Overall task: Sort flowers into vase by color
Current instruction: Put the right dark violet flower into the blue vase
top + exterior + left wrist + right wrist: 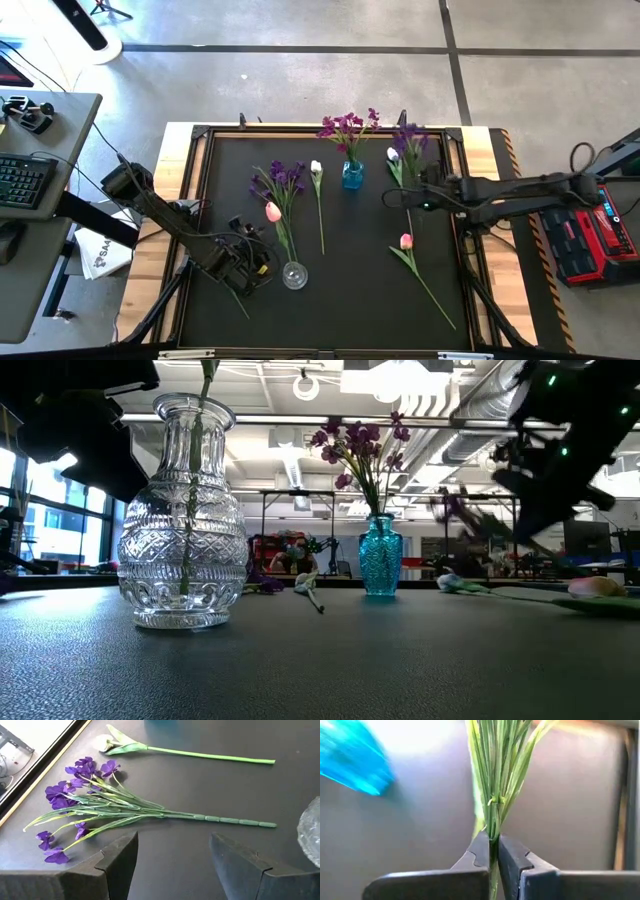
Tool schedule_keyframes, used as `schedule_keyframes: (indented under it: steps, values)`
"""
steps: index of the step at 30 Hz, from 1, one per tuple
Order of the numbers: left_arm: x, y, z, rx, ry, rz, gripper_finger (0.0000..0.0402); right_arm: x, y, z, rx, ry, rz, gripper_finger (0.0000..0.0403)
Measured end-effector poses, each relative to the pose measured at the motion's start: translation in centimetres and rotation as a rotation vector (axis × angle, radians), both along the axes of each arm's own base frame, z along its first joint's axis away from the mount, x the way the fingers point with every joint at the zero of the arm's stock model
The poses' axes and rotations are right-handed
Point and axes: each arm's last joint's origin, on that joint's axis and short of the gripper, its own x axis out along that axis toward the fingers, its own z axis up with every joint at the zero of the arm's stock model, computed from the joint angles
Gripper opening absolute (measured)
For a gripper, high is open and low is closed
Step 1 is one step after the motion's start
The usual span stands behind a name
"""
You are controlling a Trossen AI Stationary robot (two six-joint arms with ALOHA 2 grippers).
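Observation:
My right gripper (408,198) is shut on a purple sprig (408,140) right of the blue vase (352,176), which holds purple blooms (346,128). My left gripper (250,258) is open and empty beside the clear vase (294,275), where a pink tulip (272,211) stands by its stem. A second purple sprig (95,802) and a white tulip (112,742) lie flat on the mat ahead of the left gripper. Another white tulip (393,154) and a pink tulip (405,241) lie on the right half. My right gripper pinches the purple sprig's bundled green stem (493,827) between its two fingers, just below where the leaves fan out. The fingers come from the table's right side and lie across the stem. In the low view the bloom end (458,508) is clear of the table.
The black mat has a raised frame (200,150) around it. A desk with a keyboard (25,180) stands to the left and a red case (590,235) to the right. Bare mat lies along the near edge.

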Motion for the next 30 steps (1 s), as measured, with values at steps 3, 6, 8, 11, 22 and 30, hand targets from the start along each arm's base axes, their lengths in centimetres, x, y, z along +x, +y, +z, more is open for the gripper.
schedule_keyframes:
  steps: [3,6,8,11,22,30]
  values:
    - [0.0,0.0,0.0,-0.002,-0.003,0.000,0.0234,0.6,0.7,1.8,-0.149,-0.132,0.115,0.0001]
    - [0.1,0.0,0.0,0.007,-0.014,0.002,0.0234,1.8,1.6,3.8,-0.292,-0.250,0.260,0.0001]
    - [0.1,0.0,0.1,0.016,-0.029,0.005,0.0234,2.7,2.3,5.2,-0.397,-0.318,0.364,0.0001]
    - [0.2,0.0,0.1,0.014,-0.040,0.006,0.0234,4.1,3.3,7.3,-0.601,-0.387,0.506,0.0000]
    - [0.2,0.0,0.1,0.013,-0.042,0.007,0.0234,7.8,4.0,9.6,-1.041,-0.525,0.670,0.0000]
    - [0.2,0.0,0.1,0.012,-0.042,0.007,0.0234,10.6,1.5,7.7,-1.106,-0.561,0.590,0.0000]
